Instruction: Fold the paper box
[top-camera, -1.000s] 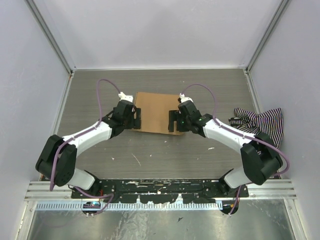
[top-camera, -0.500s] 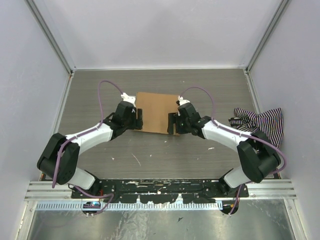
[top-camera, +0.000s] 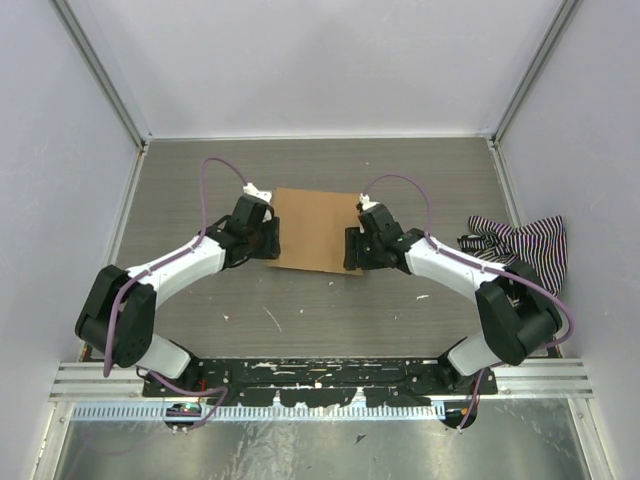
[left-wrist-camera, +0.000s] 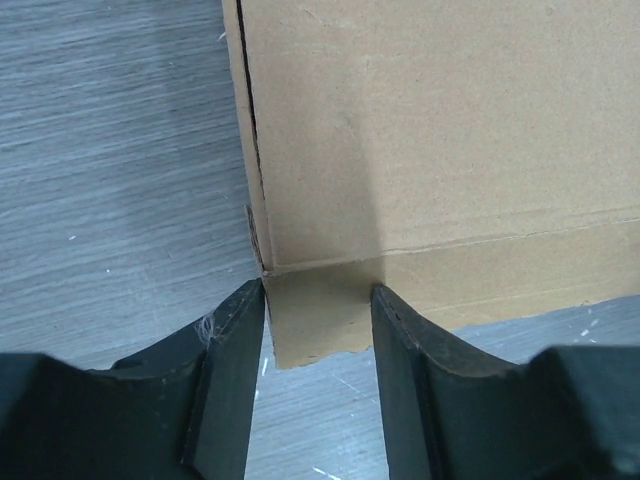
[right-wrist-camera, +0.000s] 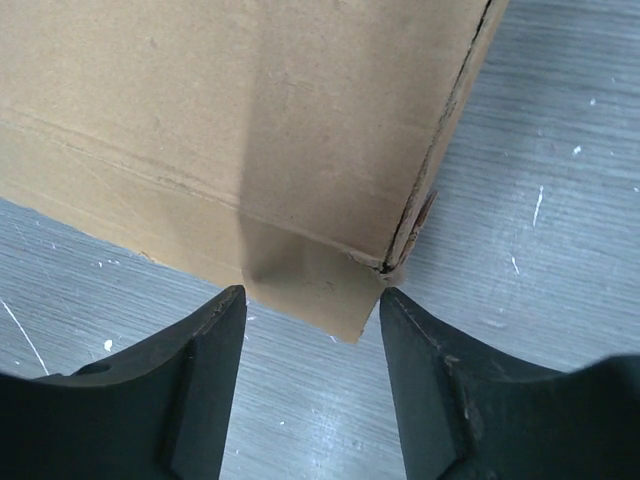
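Note:
The paper box (top-camera: 315, 228) is a flat brown cardboard piece lying mid-table. My left gripper (top-camera: 272, 240) is at its near-left corner and my right gripper (top-camera: 351, 250) at its near-right corner. In the left wrist view the box (left-wrist-camera: 440, 150) fills the upper frame, and the left gripper (left-wrist-camera: 318, 292) stands open with the corner of the box's front flap (left-wrist-camera: 320, 325) between its fingertips. The right wrist view shows the box (right-wrist-camera: 230, 110) the same way. There the right gripper (right-wrist-camera: 312, 296) is open, with the flap's corner (right-wrist-camera: 320, 285) between its jaws, close to the right finger.
A black-and-white striped cloth (top-camera: 520, 245) lies bunched at the table's right edge, beside the right arm. White walls enclose the grey table (top-camera: 300, 320) at the back and on both sides. The arm bases sit on a rail along the near edge.
Both grippers have moved only slightly at the box's near corners, and their jaws have narrowed. The box looks shifted slightly toward the near edge.

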